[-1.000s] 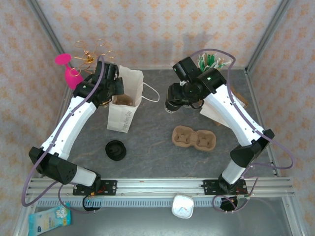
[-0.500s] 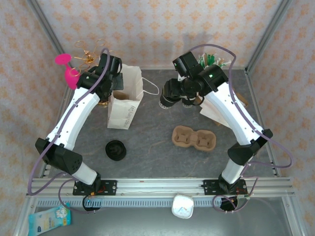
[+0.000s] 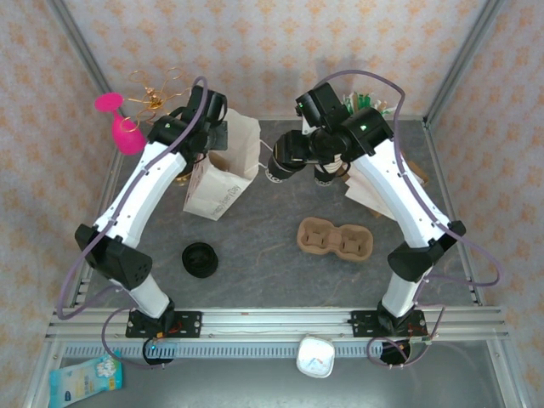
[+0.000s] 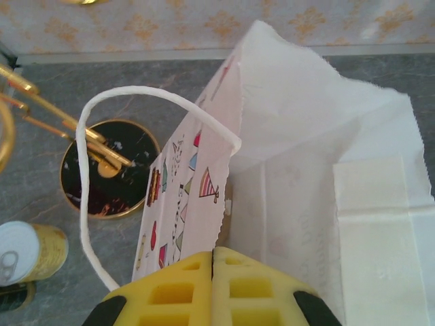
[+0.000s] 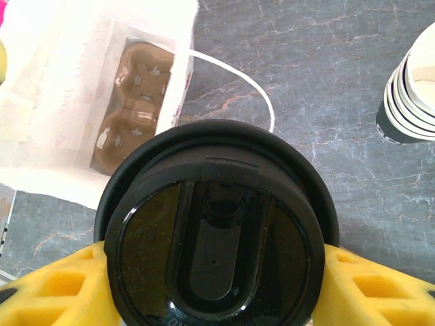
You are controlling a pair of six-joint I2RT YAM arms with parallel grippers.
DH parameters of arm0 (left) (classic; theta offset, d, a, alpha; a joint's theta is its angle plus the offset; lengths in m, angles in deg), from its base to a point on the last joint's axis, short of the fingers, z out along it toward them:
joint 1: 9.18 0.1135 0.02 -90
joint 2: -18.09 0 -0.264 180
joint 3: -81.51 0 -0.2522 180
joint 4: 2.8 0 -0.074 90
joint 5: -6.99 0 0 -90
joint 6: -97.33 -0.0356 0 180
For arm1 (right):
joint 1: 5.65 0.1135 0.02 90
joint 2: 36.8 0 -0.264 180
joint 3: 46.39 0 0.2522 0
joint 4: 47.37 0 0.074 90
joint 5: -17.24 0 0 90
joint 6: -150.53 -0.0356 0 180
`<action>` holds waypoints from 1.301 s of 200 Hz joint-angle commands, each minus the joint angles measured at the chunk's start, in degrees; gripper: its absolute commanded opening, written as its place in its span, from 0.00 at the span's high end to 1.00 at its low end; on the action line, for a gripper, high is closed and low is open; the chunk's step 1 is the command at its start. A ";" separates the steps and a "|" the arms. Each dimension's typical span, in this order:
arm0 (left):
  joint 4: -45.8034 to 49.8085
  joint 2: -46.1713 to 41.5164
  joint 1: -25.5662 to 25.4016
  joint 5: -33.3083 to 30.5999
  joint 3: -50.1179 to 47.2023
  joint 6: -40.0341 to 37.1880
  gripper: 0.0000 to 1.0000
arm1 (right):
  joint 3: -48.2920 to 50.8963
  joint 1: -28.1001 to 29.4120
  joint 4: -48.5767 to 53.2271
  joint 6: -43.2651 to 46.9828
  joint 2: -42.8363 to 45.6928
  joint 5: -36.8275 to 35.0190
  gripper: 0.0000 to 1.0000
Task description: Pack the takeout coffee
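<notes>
The takeout coffee [image 5: 214,231], a dark cup with a round black lid, is clamped between my right gripper's [image 5: 214,278] yellow fingers [image 5: 61,288]. From above, the coffee [image 3: 277,168] hangs just right of the white paper bag [image 3: 223,170]. My left gripper [image 4: 213,261] is shut on the bag's left rim [image 4: 224,170] and holds its mouth open. From above, the left gripper [image 3: 214,136] sits at the bag's top. A brown cup carrier [image 5: 132,102] lies inside the bag [image 5: 75,95]. The bag's cord handle [image 4: 85,197] loops out to the left.
A second brown carrier [image 3: 335,239] and a loose black lid [image 3: 200,258] lie on the grey table. A stack of lidless cups [image 5: 411,95] stands right of the coffee. A pink glass [image 3: 119,123], a gold wire stand [image 3: 157,89] and a can [image 4: 30,251] sit left of the bag.
My right arm carried the coffee leftward and back, close to the bag. My left gripper pulled the bag's rim rightward and back, so the bag now leans.
</notes>
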 commanded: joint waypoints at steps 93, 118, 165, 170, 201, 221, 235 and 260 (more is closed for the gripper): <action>2.50 3.23 -2.94 -1.15 5.20 -0.73 1.00 | -9.11 0.44 0.67 1.47 -2.41 1.02 0.41; 2.26 2.76 -3.21 2.06 6.10 0.57 1.00 | -10.31 0.44 0.67 1.39 -3.85 2.12 0.41; -0.26 -0.85 -3.53 7.96 3.44 5.62 1.00 | -12.66 0.65 -0.21 1.15 -6.44 4.14 0.41; -0.38 -1.14 -3.63 8.14 3.27 6.04 1.00 | -12.83 0.77 -0.21 1.16 -6.85 4.12 0.41; -1.39 -2.68 -3.57 9.87 1.22 9.11 1.00 | -14.42 1.66 0.05 0.80 -7.97 4.58 0.42; -4.76 -4.75 -3.52 12.05 -2.40 12.96 1.00 | -14.42 2.22 0.48 0.61 -8.23 4.65 0.41; -9.01 -6.93 -3.34 15.19 -6.55 15.82 1.00 | -13.75 2.75 0.67 0.25 -8.22 4.01 0.42; -15.71 -10.72 -3.16 20.23 -12.67 23.32 1.00 | -12.59 3.49 0.75 -0.91 -7.81 3.61 0.42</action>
